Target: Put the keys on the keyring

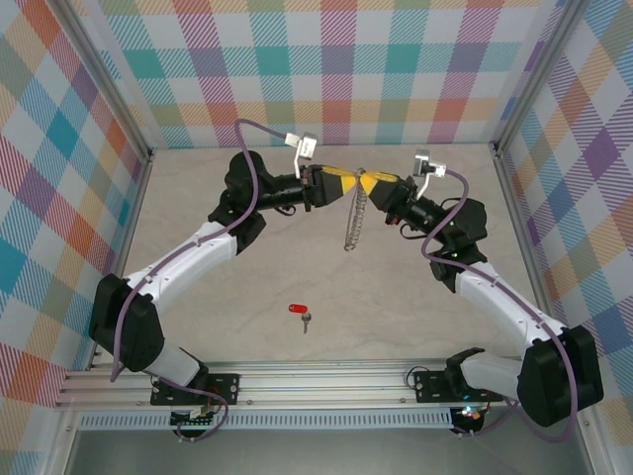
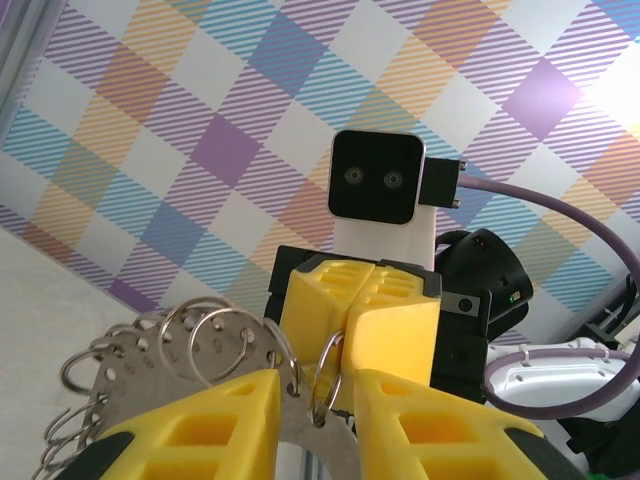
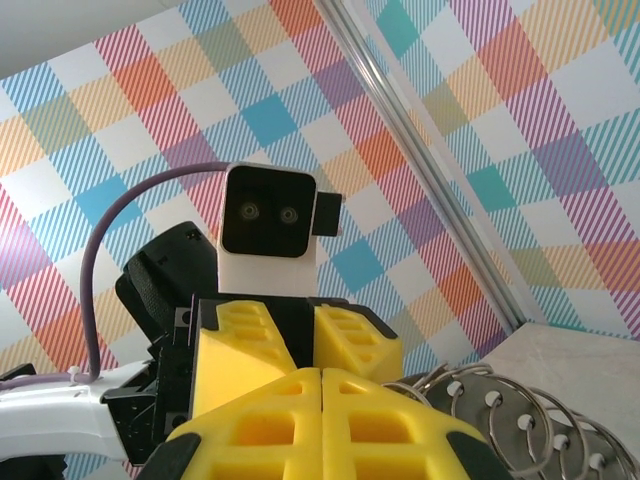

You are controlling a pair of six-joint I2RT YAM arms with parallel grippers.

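The keyring (image 1: pixel 353 226), a grey metal band fringed with small loops, hangs in the air between both grippers above the middle of the table. In the left wrist view its band (image 2: pixel 170 350) lies between the yellow fingers of my left gripper (image 2: pixel 317 382), which stand open around it. My right gripper (image 2: pixel 356 312) faces it, shut on one small loop (image 2: pixel 331 385). From above the two meet tip to tip, left gripper (image 1: pixel 346 183) and right gripper (image 1: pixel 369 184). The red-headed key (image 1: pixel 300 310) lies on the table, nearer the arm bases.
Checked walls close the table on three sides, with metal posts at the corners (image 1: pixel 499 148). The aluminium rail (image 1: pixel 326 381) carrying both arm bases runs along the near edge. In the right wrist view several of the keyring's loops (image 3: pixel 510 420) show at lower right.
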